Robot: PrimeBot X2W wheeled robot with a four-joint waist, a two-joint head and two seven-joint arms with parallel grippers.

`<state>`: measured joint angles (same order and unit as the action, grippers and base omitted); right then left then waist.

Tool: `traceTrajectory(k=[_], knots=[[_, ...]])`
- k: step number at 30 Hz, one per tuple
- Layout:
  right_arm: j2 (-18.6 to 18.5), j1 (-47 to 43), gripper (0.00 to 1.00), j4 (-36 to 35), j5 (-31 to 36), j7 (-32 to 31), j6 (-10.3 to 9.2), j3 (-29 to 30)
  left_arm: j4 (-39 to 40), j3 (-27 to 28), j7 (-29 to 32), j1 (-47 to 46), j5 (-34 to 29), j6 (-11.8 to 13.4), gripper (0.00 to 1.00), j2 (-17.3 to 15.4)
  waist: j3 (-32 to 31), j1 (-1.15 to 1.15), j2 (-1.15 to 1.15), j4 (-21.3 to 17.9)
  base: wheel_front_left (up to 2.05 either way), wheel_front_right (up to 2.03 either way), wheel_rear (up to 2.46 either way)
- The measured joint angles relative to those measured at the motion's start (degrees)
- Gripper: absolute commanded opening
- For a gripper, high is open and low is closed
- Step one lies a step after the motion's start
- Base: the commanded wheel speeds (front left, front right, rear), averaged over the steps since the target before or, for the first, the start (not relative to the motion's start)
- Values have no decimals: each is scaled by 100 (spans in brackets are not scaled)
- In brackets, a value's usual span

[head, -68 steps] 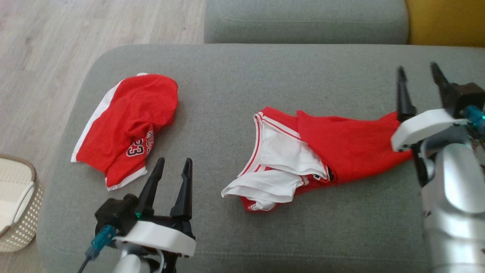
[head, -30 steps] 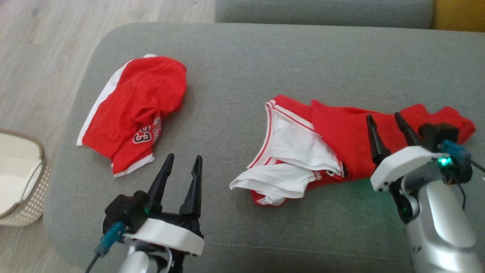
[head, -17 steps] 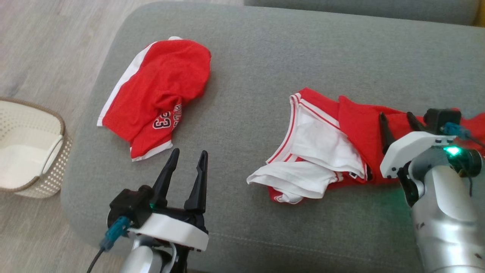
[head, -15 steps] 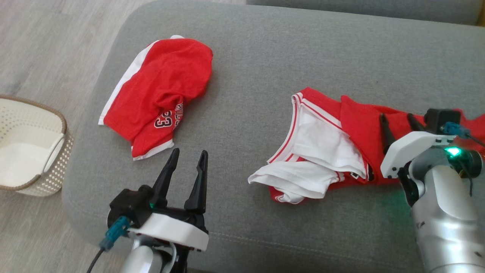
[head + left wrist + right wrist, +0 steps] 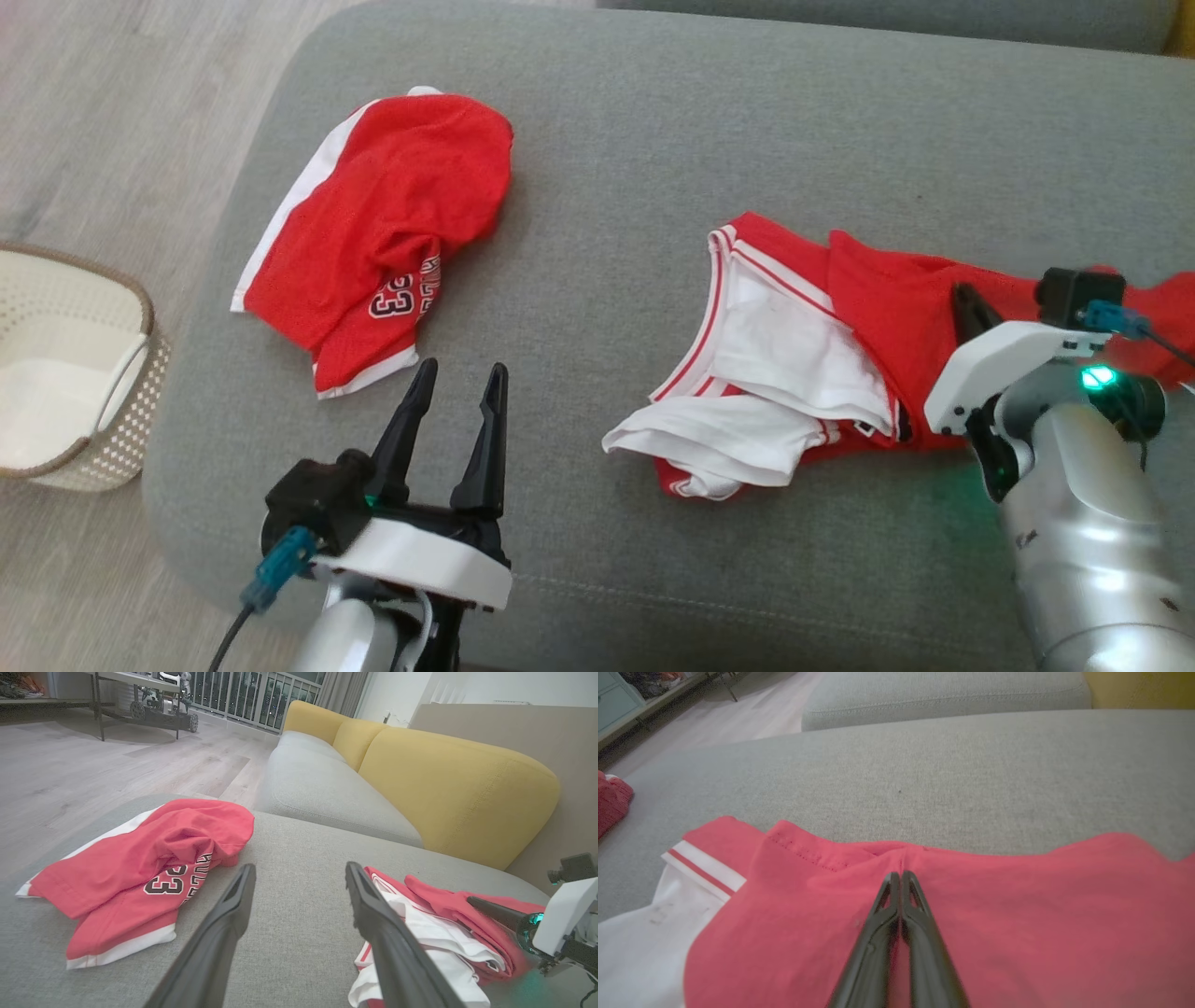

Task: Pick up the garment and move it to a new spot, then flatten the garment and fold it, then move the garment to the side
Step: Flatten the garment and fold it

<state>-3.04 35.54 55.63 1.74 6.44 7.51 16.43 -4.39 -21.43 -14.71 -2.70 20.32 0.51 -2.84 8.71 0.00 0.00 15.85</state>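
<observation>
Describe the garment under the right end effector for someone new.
On the grey cushion, look at its right half. The garment there is red with white fabric spilling out leftward, the right end effector shut on its red part. The left piece shows a 23 instead.

red garment (image 5: 878,308) with white-striped trim, white inside; grey cushion (image 5: 653,140); cream perforated basket (image 5: 117,446)

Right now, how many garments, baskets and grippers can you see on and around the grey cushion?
Red-and-white fabric garments: 2 (number-23 garment, white-lined garment)
Cream perforated basket: 1
Dark two-fingered grippers: 2 (left gripper, right gripper)
Total: 5
</observation>
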Motion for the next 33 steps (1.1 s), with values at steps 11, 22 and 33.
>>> traceTrajectory(k=[11, 22, 33], knots=[[-1, 35, 0, -568, -748, 608, 0, -288, -4, 148, 0, 23, -1, 1, 100, 0, -289, 0, 0, -336, 0, 0, 0], [5, -1389, 0, -3036, -1104, -67, 0, 601, 46, 380, 0, 252, -5, 10, 100, -1, -569, 0, 0, -963, 0, 0, 0], [90, -3240, 0, -4835, -1437, -2045, 0, 1179, 97, 431, 0, 261, 0, 48, 100, -1, -694, 0, 0, -1556, 0, 0, 0]])
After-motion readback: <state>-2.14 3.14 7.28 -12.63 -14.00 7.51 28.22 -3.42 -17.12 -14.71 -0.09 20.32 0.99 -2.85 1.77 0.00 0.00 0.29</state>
